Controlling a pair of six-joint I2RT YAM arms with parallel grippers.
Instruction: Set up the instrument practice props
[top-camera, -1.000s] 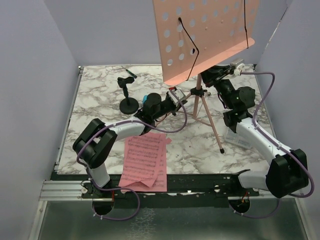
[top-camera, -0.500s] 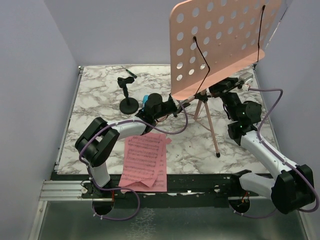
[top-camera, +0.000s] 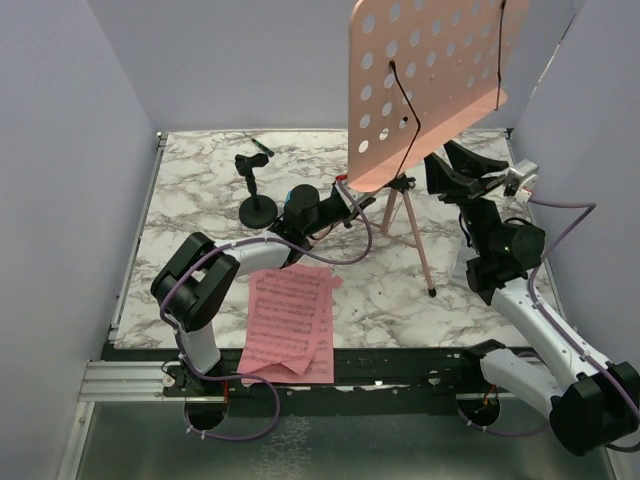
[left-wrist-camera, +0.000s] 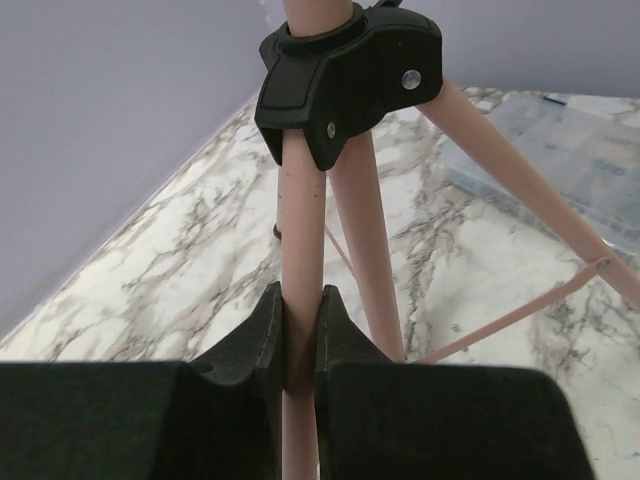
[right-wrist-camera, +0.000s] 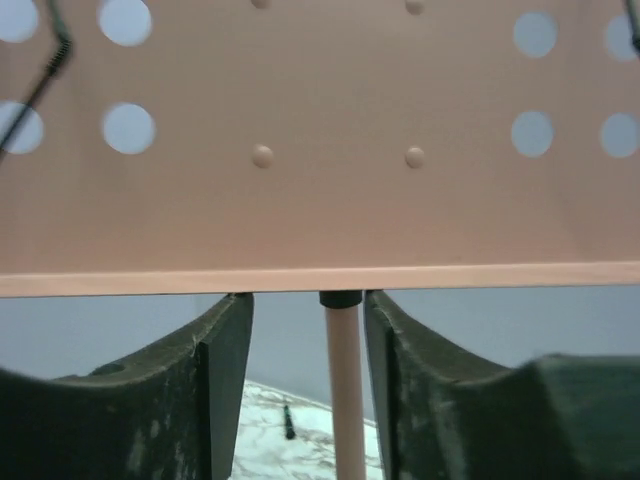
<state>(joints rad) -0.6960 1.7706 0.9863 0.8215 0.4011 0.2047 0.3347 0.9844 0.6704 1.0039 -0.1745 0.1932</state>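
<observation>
Sheet-music pages (top-camera: 292, 322) waiting, music stand (top-camera: 450, 100) upright.
The pages lie on the tabletop (top-camera: 200, 190) at its near edge. The left gripper (left-wrist-camera: 298, 320) jaws pinch a lower tube of the stand, mid-tabletop. The right gripper (right-wrist-camera: 305, 310) jaws are spread clear of its post, not touching. Loading the desk likely remains.

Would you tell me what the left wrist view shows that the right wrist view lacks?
Only the left wrist: the left claw shut on a tube of the music stand, below its black leg joint, and a clear box. Only the right wrist: the stand's holed desk, with the right claw open in front of the pole. Both: pink stand tubing and marble table.
</observation>
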